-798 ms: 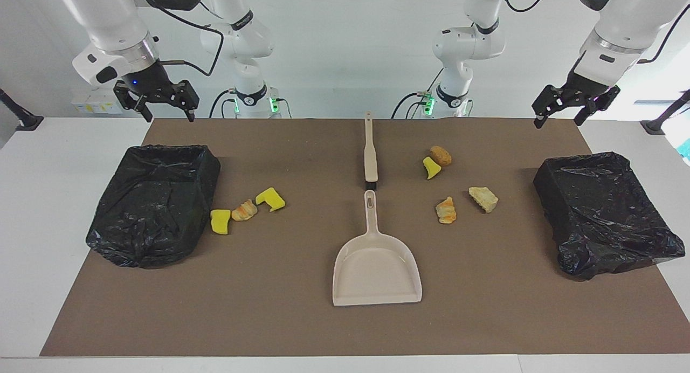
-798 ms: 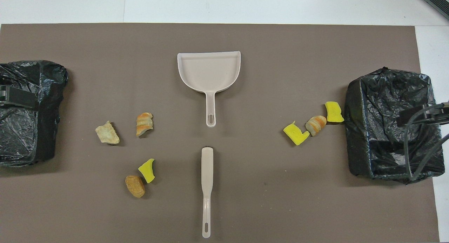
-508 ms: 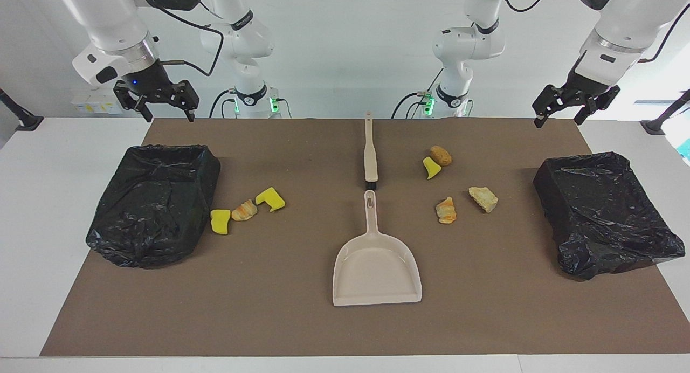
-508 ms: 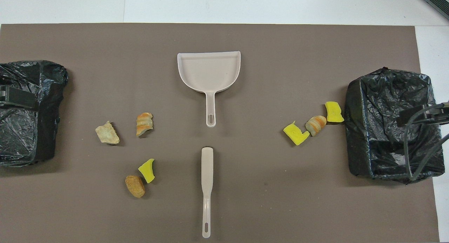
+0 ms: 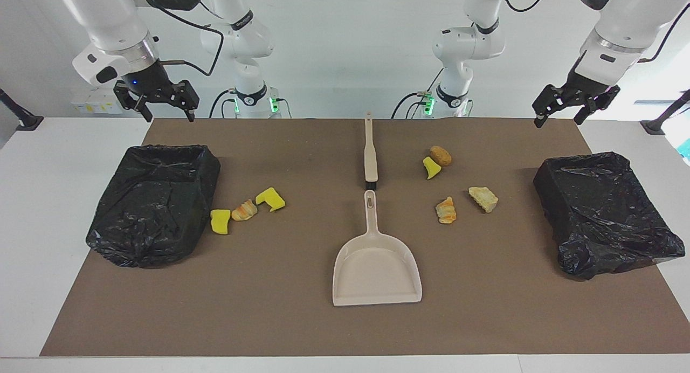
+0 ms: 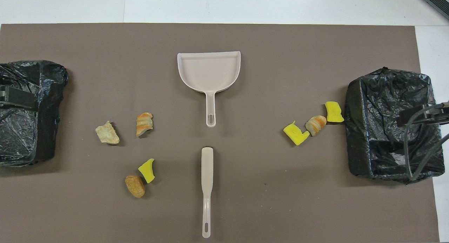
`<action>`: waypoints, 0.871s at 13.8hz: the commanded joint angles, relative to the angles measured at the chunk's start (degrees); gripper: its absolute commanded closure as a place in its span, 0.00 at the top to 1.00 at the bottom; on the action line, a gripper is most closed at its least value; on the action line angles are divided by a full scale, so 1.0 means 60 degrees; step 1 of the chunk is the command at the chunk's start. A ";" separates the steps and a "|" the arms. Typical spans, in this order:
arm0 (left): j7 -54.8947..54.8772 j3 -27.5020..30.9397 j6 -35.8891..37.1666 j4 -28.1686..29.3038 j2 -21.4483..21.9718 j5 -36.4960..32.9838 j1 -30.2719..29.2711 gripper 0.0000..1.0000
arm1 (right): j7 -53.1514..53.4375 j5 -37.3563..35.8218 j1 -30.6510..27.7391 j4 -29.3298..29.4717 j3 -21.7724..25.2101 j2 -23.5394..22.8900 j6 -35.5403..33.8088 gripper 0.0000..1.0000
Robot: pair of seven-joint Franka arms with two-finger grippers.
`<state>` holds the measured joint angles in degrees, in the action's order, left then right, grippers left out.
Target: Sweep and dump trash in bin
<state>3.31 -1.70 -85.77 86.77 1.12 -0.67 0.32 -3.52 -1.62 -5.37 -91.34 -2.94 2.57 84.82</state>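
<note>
The table (image 5: 32, 211) was white under a plain brown mat (image 5: 302, 324). Both bins (image 5: 153, 203) (image 5: 606, 211) wore glossy black liners. The dustpan (image 5: 376, 265) and brush (image 5: 370, 157) were pale beige. The trash (image 5: 247, 207) was mixed: three bright yellow pieces, two orange-and-tan striped lumps, one brown lump (image 5: 441, 155), one pale tan chunk (image 5: 483, 198).

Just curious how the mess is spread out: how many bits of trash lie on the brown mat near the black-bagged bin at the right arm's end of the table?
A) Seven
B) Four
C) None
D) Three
D: beside that black-bagged bin lie two bright yellow foam chunks with one orange-striped bread-like lump between them; the other four pieces sit toward the left arm's end.
</note>
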 commanded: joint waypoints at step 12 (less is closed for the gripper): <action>0.0122 -0.0068 0.0027 0.1036 0.0766 -0.0079 0.0107 1.00 | 0.0103 0.0108 0.0090 -0.0608 -0.0168 0.0406 0.0478 1.00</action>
<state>3.30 -2.23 -85.10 89.54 3.17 -0.67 0.44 -3.52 -1.60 -4.83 -91.60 -3.39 2.63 85.16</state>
